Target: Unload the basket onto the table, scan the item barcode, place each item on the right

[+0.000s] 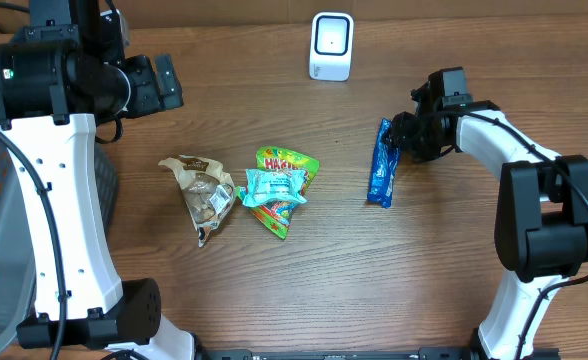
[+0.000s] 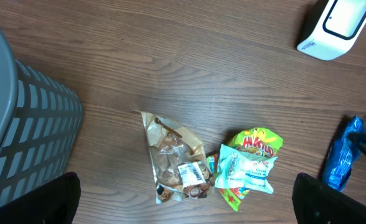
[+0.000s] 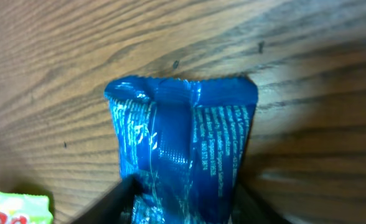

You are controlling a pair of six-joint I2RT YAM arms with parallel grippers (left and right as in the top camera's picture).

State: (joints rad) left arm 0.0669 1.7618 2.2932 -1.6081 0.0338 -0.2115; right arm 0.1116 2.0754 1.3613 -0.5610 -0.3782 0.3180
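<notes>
Packet (image 3: 180, 143) print too blurred to read, its end hidden between fingers of right gripper (image 3: 184, 190), scanner (image 2: 332, 25) and basket (image 2: 33, 124) cut by edges

Blue crinkled foil packet (image 3: 182, 143) with white print lies on the wooden desk (image 3: 58, 56). Dark gripper (image 3: 183, 202) fingers (image 3: 102, 205) pinch its lower end.

Glossy, crinkled blue plastic wrapper (image 3: 183, 143); matt, smooth wood-grain table (image 1: 454, 300).
</notes>
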